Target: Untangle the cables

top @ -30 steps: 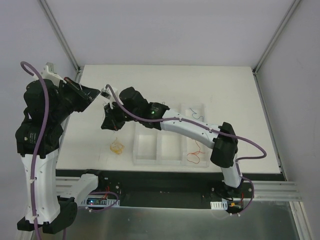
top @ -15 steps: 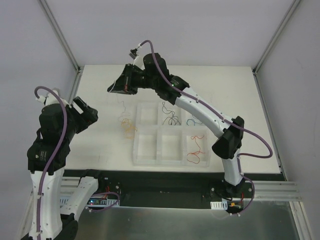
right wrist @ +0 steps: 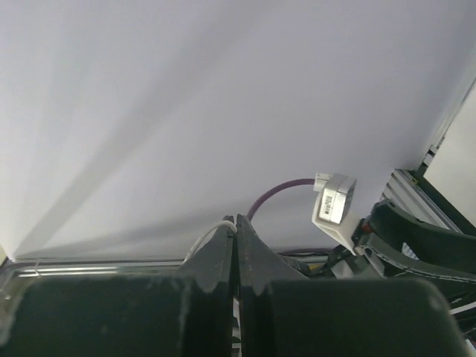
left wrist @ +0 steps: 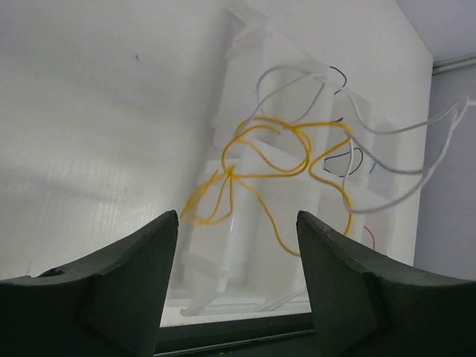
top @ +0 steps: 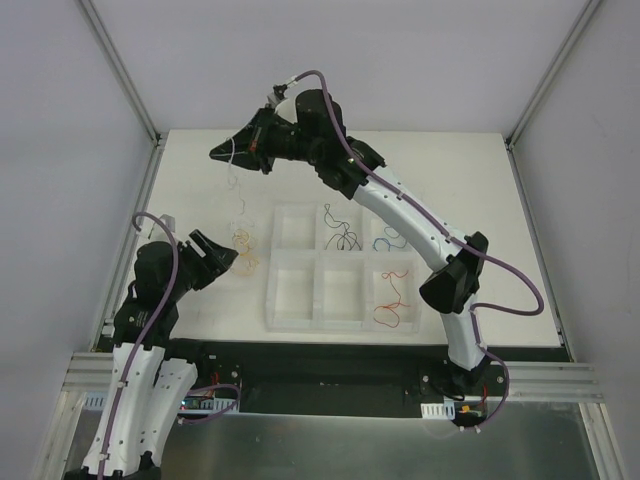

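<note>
White wire point(right wrist: 209, 238), barely visible, is pinched by right claw point(right wrist: 236, 222); left claw point(left wrist: 236, 219) spread before yellow tangle point(left wrist: 232, 171).

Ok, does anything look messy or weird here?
Yes. The yellow cable hangs in the air in a curly tangle beside the tray, not in a compartment, with a white cable looped through it. That one seems to run up to the right claw, held high and pinched shut on it. The left claw is open by the tangle.

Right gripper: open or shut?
Shut. Right wrist view: the right gripper has its fingers meeting with no gap, pinching a white cable between their tips.
</note>
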Controlling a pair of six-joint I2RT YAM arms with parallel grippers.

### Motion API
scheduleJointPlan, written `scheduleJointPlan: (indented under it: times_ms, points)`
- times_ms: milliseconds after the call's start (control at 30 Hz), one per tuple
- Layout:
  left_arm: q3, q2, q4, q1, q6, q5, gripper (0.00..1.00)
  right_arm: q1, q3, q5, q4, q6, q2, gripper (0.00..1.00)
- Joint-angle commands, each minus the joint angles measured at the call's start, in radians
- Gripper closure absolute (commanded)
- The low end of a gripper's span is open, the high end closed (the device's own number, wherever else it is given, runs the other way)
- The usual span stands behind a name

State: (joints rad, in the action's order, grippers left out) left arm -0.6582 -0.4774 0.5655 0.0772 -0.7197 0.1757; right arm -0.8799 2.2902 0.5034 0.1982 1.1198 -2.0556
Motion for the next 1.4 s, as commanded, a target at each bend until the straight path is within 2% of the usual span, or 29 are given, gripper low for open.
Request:
scheduleJointPlan:
  times_ms: [0, 167, 367, 600, 767, 933, 1000, 1067, 1200, 1233, 1367]
  points:
    - [0.048, -0.001, -0.208, -0.004, -0.038, 0.093, 0.38, 0.007, 0.049, -0.009, -0.052, 0.12, 0.018, 1.0]
    - [0.095, -0.049, -0.354, -0.004, -0.075, 0.2, 0.43, 0.006, 0.052, -0.026, -0.063, 0.14, 0.028, 1.0]
    - [0.115, -0.118, -0.392, -0.004, -0.138, 0.26, 0.51, 0.006, 0.061, -0.028, -0.079, 0.158, 0.029, 1.0]
    - [0.166, -0.129, -0.414, -0.004, -0.181, 0.283, 0.37, 0.013, 0.075, -0.035, -0.094, 0.169, 0.031, 1.0]
    - [0.186, -0.141, -0.44, -0.004, -0.138, 0.252, 0.34, 0.013, 0.083, -0.035, -0.114, 0.195, 0.034, 1.0]
    - [0.216, -0.217, -0.499, -0.004, -0.101, 0.257, 0.32, 0.009, 0.086, -0.042, -0.126, 0.212, 0.041, 1.0]
    - [0.239, -0.236, -0.555, -0.004, -0.11, 0.271, 0.38, 0.009, 0.101, -0.046, -0.129, 0.218, 0.043, 1.0]
    - [0.259, -0.237, -0.62, -0.004, -0.13, 0.26, 0.5, 0.006, 0.107, -0.048, -0.129, 0.218, 0.048, 1.0]
    - [0.264, -0.213, -0.606, -0.004, -0.136, 0.199, 0.93, 0.01, 0.109, -0.052, -0.126, 0.2, 0.066, 1.0]
    - [0.264, -0.213, -0.57, -0.004, -0.144, 0.185, 1.0, 0.012, 0.117, -0.057, -0.12, 0.189, 0.072, 1.0]
    - [0.249, -0.263, -0.4, -0.005, -0.147, 0.134, 1.0, 0.054, 0.179, -0.08, -0.089, 0.123, 0.089, 1.0]
